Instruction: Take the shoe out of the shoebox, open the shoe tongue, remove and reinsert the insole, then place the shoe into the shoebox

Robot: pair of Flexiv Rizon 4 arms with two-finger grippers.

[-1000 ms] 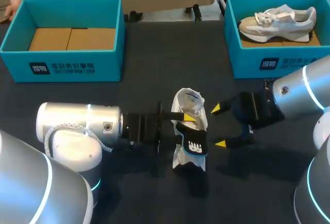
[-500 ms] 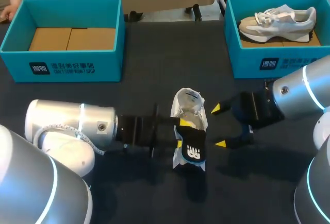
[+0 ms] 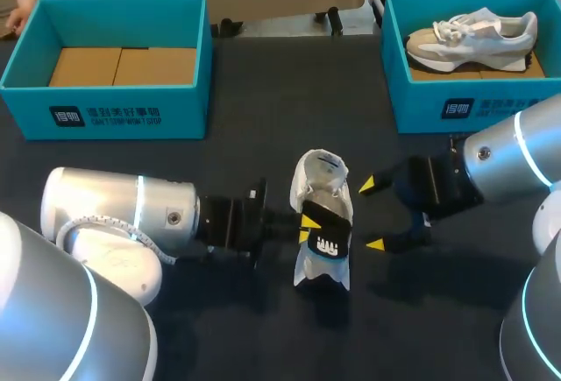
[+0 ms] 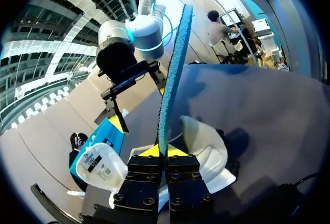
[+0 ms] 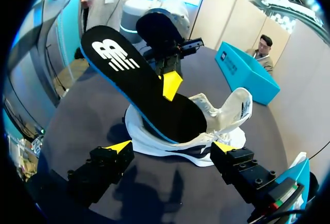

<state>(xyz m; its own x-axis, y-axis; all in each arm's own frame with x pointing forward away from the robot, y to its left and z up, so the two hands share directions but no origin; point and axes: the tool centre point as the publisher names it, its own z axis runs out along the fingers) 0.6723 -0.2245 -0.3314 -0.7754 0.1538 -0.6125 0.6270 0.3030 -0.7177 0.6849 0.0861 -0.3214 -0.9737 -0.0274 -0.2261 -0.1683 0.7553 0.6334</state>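
Dark table (image 3: 263,92) carries a white shoe (image 3: 317,175), well apart from the teal shoebox (image 3: 105,109) behind it. Beside the shoe, the left gripper (image 3: 307,229) pinches the edge of the black insole (image 3: 330,234) jutting from the shoe's opening. Opposite, the right gripper (image 3: 372,214) hangs just beside the shoe, fingers spread, clear of it.

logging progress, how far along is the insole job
Done: the shoe is out on the table, tongue folded back. In hand: the left gripper pinches the insole, its far end inside the shoe; going out or in, cannot tell. The right gripper is open alongside. Left: seat the insole, box the shoe.
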